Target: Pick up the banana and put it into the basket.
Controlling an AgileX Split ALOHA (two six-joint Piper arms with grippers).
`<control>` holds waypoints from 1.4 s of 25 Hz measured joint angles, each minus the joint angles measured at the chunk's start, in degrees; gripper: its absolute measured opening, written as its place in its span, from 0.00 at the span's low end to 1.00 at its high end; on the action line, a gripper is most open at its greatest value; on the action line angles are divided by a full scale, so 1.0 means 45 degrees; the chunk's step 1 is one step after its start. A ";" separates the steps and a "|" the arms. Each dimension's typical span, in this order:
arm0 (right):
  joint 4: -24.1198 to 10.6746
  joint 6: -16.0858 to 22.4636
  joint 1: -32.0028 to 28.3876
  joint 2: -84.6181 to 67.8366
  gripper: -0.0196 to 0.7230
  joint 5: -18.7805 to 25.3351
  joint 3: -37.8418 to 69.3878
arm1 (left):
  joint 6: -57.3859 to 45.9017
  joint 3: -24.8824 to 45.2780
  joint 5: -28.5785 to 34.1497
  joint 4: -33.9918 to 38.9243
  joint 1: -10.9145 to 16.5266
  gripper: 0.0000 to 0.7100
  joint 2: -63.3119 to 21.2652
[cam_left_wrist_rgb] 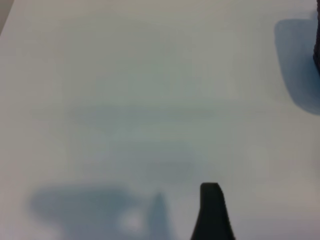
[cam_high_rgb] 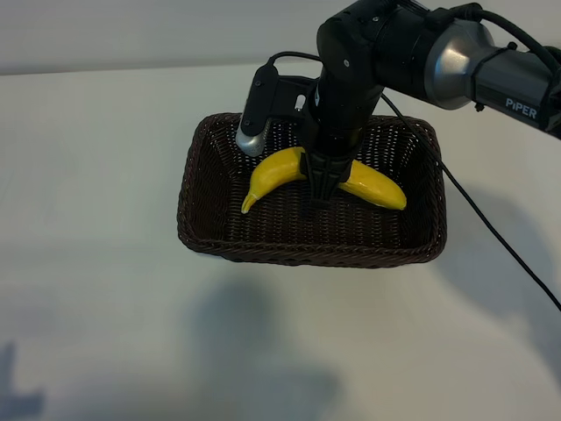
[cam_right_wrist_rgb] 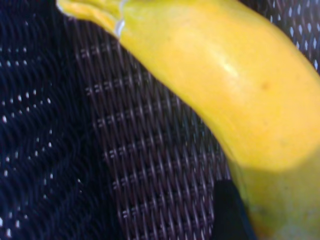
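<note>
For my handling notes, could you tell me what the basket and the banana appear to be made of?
The basket: dark brown woven wicker or a look-alike, matte, with open weave and braided rim. The banana: smooth, slightly glossy yellow skin; real or plastic cannot be told.

One legible marking: white capitals "PIPER" on the dark forearm link of the right arm [cam_high_rgb: 517, 83], near the exterior view's right edge. Left wrist and right wrist views carry no readable text, labels, numbers or signs.

The banana [cam_high_rgb: 372, 182] lies across the inside of the basket [cam_high_rgb: 311, 252].
</note>
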 joint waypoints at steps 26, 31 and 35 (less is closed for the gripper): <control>-0.0724 0.1407 -0.0775 -0.0438 0.77 0.2115 -0.1848 | 0.0000 0.0000 0.0000 0.0000 0.0000 0.76 0.0000; 0.1058 0.1662 -0.2274 -0.0438 0.76 0.2299 -0.2390 | 0.0012 0.0000 0.0000 0.0000 0.0000 0.76 0.0000; 0.1786 0.3759 -0.3670 -0.0438 0.76 0.2305 -0.2421 | 0.0012 0.0000 0.0000 0.0000 0.0000 0.76 0.0000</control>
